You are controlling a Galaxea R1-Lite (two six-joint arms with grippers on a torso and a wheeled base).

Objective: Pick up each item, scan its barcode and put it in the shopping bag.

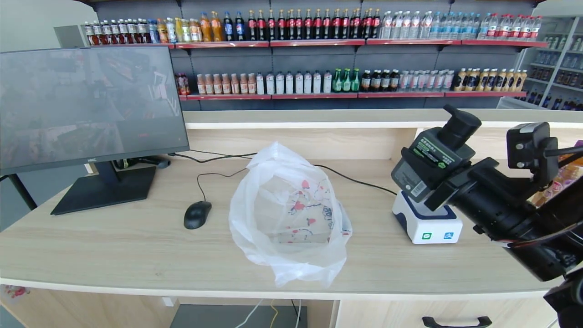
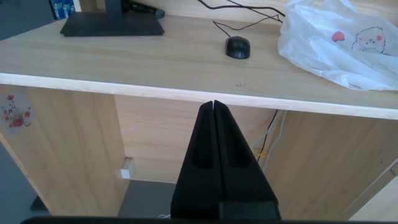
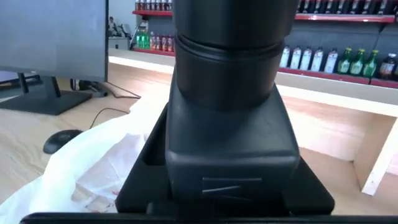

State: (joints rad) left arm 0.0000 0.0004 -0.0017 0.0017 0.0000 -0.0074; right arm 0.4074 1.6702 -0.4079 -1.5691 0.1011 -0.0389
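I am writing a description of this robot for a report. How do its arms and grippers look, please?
The right arm is matt black and rounded, with a boxy black camera unit mounted on it and thin black cables. The right gripper is black too. The left gripper has two flat black fingers tapering to a narrow tip.

You have a big dark monitor standing on its flat black foot at the left of the pale wooden worktop. A black mouse lies near it, and its thin wire curls away toward the back. Behind the worktop you see long red shelves full of bottles in rows. Below the front edge is a black drawer handle.
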